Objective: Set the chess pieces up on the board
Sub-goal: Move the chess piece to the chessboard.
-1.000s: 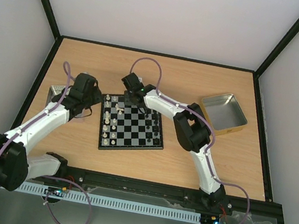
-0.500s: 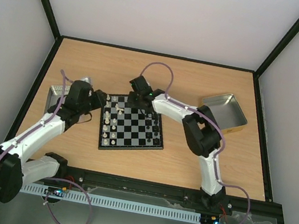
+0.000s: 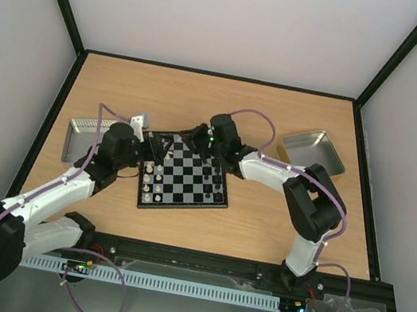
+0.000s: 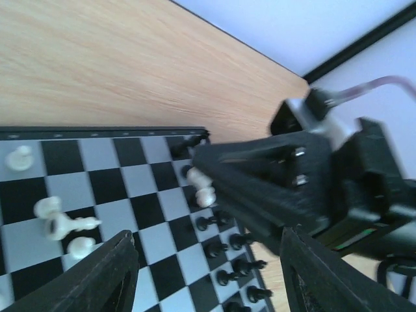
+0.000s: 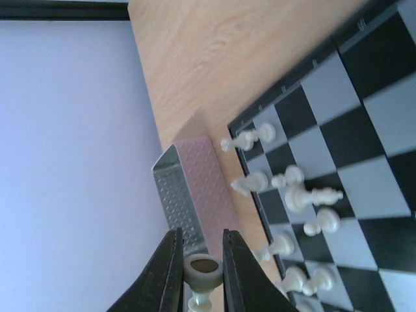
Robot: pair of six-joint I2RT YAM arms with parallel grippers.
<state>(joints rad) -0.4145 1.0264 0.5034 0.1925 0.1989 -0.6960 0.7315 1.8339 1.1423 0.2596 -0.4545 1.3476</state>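
Note:
The board [image 3: 180, 206] lies mid-table, with cream-white chess pieces [image 3: 153, 174] along its left side and black chess pieces [image 3: 218, 192] along its right. My right gripper [image 3: 178, 143] hovers over the board's far-right corner and is shut on the round base of a white piece [image 5: 203, 268]. In the right wrist view the gripper [image 5: 201, 273] holds it above a tin [image 5: 188, 195], beside several white pieces [image 5: 305, 195], some tipped over. My left gripper [image 3: 145, 149] is at the board's left edge. In the left wrist view this gripper [image 4: 208, 279] is open and empty above black pieces [image 4: 227, 250].
A silver tin [image 3: 81, 137] lies left of the board, partly under my left arm. Another open tin [image 3: 312, 154] sits at the right rear. Black frame posts and pale walls close in the table. My right gripper's dark body [image 4: 273, 182] fills the left wrist view's right half.
My right arm has swung right and turned its gripper left over the board's far corner, shut on a white piece. My left arm moved from the tin to the board's edge, jaws widening.

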